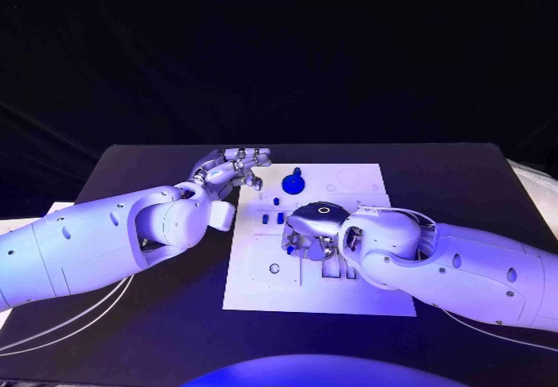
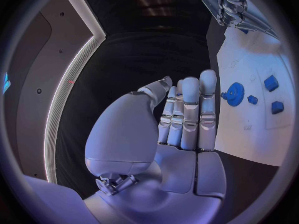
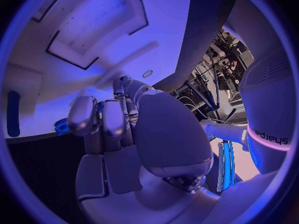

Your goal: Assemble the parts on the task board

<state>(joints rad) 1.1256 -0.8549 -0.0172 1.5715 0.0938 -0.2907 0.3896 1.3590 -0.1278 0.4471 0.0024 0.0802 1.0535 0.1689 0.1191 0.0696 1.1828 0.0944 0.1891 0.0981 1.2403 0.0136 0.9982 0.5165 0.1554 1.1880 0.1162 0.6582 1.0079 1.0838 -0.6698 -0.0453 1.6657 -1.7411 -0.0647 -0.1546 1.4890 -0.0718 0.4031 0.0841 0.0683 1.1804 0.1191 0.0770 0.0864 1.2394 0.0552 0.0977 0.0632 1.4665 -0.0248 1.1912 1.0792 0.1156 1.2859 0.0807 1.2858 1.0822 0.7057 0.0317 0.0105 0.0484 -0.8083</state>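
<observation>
We take the board (image 1: 262,294) as our landmark. The right hand (image 1: 312,234) hangs low over the board's middle, fingers curled downward among the slots; we cannot tell whether they pinch a part or merely press, since the hand's own back hides the fingertips. We judge it is posed this way to seat a small piece from above.

The left hand (image 1: 233,169) waits just off the board's far left corner, fingers (image 2: 190,112) straight, held close together and holding nothing — parked, we judge, to leave the working area free.

A blue gear (image 1: 293,183) sits near the board's far edge, just beside the left hand. Small blue blocks (image 2: 271,83) lie between the gear and the right hand — apparently awaiting assembly.
</observation>
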